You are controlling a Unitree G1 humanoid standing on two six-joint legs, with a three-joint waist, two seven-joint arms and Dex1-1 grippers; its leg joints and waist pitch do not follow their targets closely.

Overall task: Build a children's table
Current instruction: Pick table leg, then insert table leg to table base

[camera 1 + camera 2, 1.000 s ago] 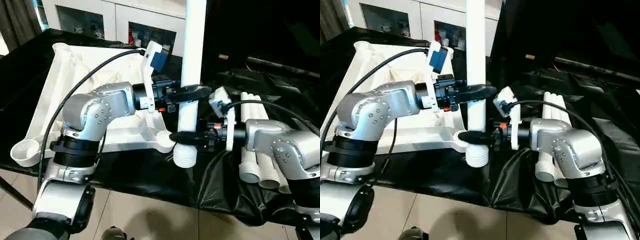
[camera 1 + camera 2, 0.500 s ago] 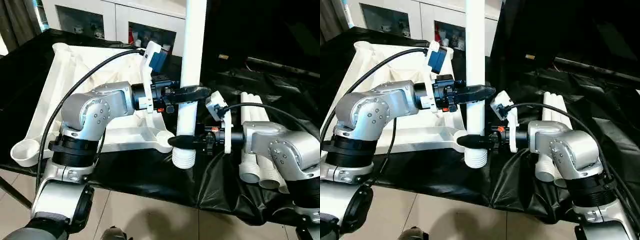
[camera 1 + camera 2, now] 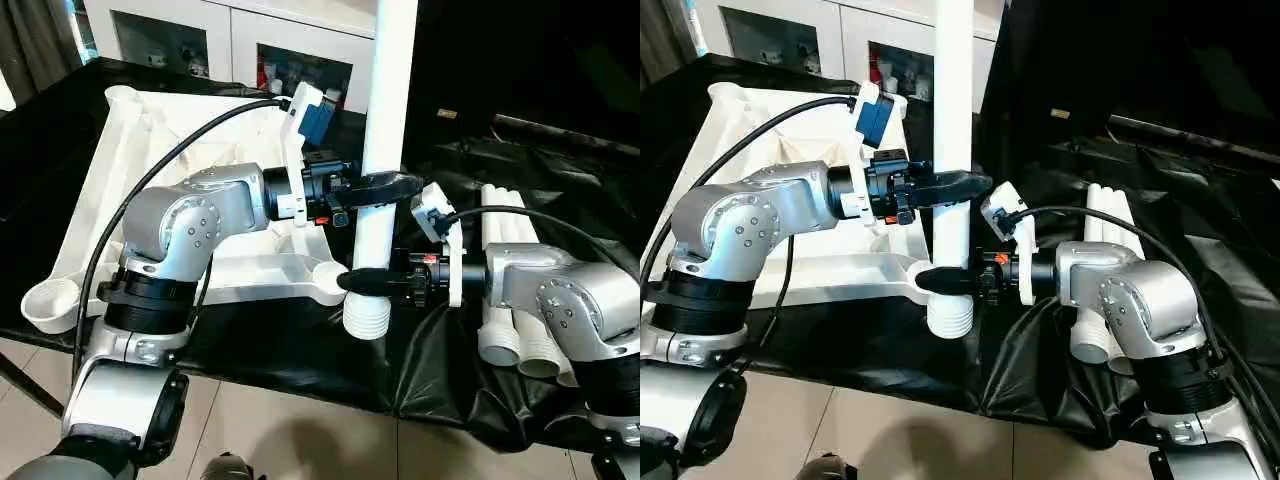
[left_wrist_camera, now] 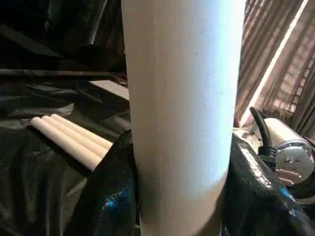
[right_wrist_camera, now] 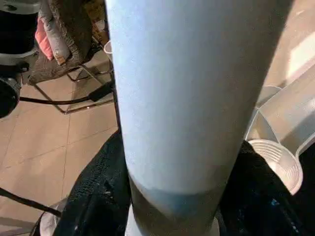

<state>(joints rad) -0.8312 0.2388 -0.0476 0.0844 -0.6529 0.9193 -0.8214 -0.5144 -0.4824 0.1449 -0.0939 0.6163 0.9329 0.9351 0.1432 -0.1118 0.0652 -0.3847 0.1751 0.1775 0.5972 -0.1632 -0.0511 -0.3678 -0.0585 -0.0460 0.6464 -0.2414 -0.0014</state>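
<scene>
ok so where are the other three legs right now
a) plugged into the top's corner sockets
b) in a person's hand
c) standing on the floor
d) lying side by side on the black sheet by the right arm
d: the three legs lie together on the black sheet beside the right arm, while both grippers hold the fourth leg upright.

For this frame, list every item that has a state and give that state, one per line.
Held leg: upright, threaded end down, not in any socket, gripped by both grippers.
Left gripper: shut on the held leg, higher up.
Right gripper: shut on the held leg, just above the thread.
Table top: upside down, ribbed underside up, visible corner sockets empty.
Spare legs: three, lying side by side on the black cover.
Cabinet: glass doors closed.
</scene>
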